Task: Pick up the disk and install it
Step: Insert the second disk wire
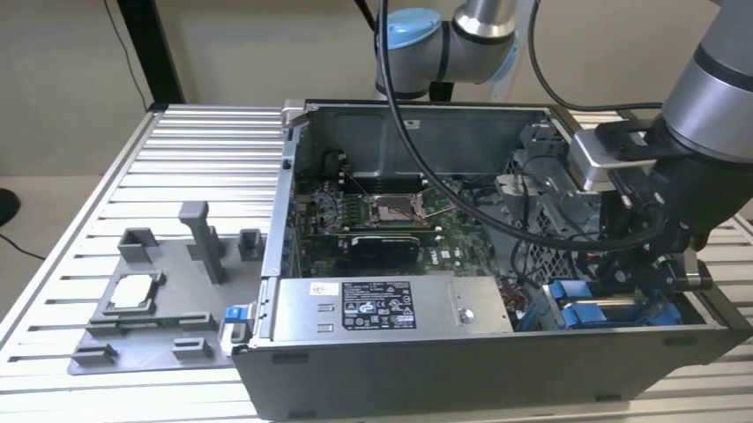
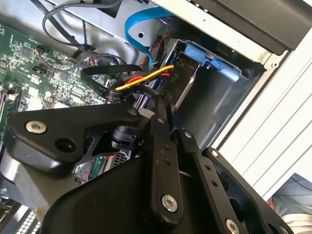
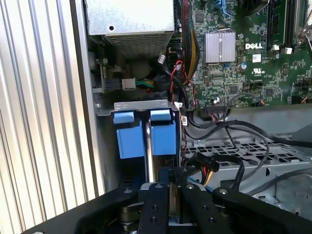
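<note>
Exterior view: the arm reaches down into the near corner of the open computer case on the exterior view's right, wrist roughly vertical, the end effector low over the drive bay. Bright blue carriers sit in that bay, just under the fingers. The grey power supply lies along the near wall to the exterior view's left of them. On the slatted surface, a grey fixture tray stands beside the case.

Second wrist view: the black linkage runs down beside a yellow-and-red cable bundle and a blue data cable. Risk, as I judge it: these leads lie right against the linkage, and any sideways shift could snag or pinch them.

First wrist view: the disk stands on edge in the bay, next to a second blue carrier, with the fingers straddling its near end. They appear closed on it, though the contact is partly hidden. A tilted disk could jam against the neighbouring carrier or the bay rail; loose black wires close beside could get trapped.
</note>
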Motion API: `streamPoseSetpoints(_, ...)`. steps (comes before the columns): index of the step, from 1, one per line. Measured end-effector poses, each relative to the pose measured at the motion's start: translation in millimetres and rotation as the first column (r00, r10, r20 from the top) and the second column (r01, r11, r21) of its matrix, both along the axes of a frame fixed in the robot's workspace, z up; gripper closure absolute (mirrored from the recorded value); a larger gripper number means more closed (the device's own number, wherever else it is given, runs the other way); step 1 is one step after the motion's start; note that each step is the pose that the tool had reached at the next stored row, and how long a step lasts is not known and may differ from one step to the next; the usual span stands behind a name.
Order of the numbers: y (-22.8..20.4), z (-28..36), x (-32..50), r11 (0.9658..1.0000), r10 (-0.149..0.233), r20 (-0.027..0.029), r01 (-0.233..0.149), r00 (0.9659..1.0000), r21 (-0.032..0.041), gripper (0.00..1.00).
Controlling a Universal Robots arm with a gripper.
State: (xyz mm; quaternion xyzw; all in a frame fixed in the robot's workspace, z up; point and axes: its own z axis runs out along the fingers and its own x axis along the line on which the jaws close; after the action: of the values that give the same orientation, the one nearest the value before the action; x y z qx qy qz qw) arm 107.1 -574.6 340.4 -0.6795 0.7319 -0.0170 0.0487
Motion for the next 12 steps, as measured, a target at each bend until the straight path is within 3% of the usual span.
streamPoseSetpoints(12,0.8,-0.3,0.1,1.0000,0.000,0.0003,0.000,1.0000,-0.0003,1.00)
